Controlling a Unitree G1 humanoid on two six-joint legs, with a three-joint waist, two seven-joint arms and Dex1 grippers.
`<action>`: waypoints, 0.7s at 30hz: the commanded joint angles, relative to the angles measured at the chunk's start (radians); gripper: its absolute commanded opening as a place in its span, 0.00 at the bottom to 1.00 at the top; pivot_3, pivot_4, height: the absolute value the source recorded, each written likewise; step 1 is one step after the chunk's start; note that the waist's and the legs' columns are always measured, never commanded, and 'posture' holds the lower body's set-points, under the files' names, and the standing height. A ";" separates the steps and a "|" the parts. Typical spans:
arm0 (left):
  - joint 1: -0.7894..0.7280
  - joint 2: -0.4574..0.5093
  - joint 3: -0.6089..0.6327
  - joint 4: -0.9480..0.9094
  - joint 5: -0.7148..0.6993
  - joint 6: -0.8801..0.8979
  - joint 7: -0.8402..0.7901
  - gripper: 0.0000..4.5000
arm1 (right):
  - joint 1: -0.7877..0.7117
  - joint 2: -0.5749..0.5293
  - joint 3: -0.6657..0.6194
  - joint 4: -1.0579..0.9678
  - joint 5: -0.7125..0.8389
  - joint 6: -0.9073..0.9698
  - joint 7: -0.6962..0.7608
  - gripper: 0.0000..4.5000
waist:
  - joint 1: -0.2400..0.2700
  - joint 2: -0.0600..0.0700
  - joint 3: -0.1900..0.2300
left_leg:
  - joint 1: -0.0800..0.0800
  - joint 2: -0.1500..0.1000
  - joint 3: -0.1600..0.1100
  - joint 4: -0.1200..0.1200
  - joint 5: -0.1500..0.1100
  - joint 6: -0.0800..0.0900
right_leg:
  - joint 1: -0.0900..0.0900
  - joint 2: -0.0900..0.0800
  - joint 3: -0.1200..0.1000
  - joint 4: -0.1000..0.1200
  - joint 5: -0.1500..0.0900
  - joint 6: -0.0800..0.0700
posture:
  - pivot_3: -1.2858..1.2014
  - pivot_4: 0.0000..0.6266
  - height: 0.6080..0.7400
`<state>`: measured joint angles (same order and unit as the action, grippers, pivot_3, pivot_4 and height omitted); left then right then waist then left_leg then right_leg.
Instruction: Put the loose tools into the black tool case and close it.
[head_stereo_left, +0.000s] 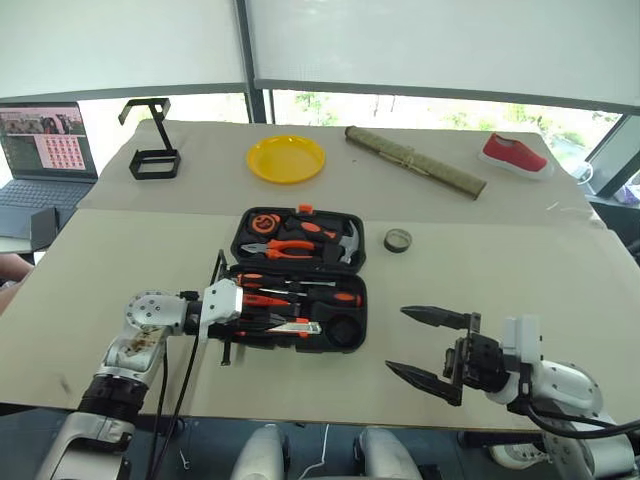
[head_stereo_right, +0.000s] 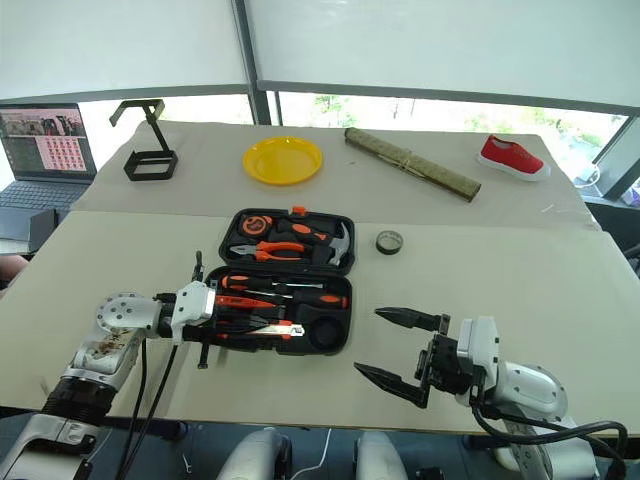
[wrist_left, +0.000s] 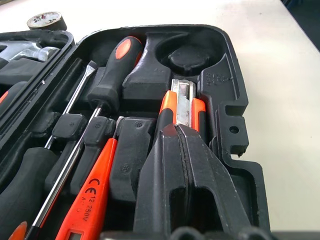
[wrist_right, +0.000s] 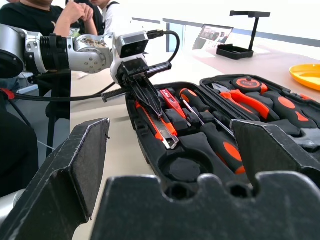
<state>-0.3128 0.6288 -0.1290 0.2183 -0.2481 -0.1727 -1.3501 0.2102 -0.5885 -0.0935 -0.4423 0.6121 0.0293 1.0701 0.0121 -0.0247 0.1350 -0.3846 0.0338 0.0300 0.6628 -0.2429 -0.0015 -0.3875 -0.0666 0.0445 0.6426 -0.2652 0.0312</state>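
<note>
the black tool case lies open, lid flat behind its tray. two screwdrivers, the tester screwdriver and the utility knife sit in the tray's slots. the left gripper, fingers pressed together and holding nothing, rests its tips on the knife, apparently seating it. the tape roll lies on the table just right of the case lid; the tray's round recess looks empty. the right gripper, fingers spread wide and empty, hovers right of the tray. next, probably: fetch the roll.

Tester screwdriver, lower left of left wrist view: orange handle marked "CE", then what looks like "12-250V"; smaller print unreadable.
</note>
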 joint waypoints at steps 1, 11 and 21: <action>0.009 0.011 -0.050 0.019 0.076 0.065 0.040 0.01 | -0.004 -0.004 -0.011 -0.016 0.020 0.004 0.006 1.00 | 0.000 0.000 0.000 | 0.000 0.000 0.000 0.000 0.000 0.000 | 0.000 0.000 0.000 0.000 0.000 0.000 | 0.52 0.24 1.00; 0.068 0.028 -0.117 -0.081 0.093 0.315 0.083 0.01 | 0.012 0.003 -0.003 -0.042 0.022 0.021 -0.016 1.00 | 0.000 0.004 -0.003 | 0.002 0.000 0.000 0.000 0.000 0.000 | 0.002 -0.001 0.000 0.000 -0.002 0.004 | 0.52 0.24 1.00; 0.065 0.029 0.221 -0.273 -0.243 0.326 0.115 0.47 | 0.078 0.004 -0.164 -0.027 0.021 -0.020 -0.062 1.00 | -0.004 -0.005 0.004 | -0.004 0.001 -0.001 0.000 0.000 0.000 | -0.004 0.000 0.000 0.000 0.000 0.000 | 0.52 0.24 1.00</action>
<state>-0.2427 0.6181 0.0096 0.0118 -0.4182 0.1391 -1.2274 0.2724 -0.5882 -0.1972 -0.4526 0.6137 0.0447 1.0240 0.0077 -0.0293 0.1391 -0.3892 0.0359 0.0286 0.6628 -0.2429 -0.0015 -0.3923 -0.0650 0.0445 0.6427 -0.2650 0.0307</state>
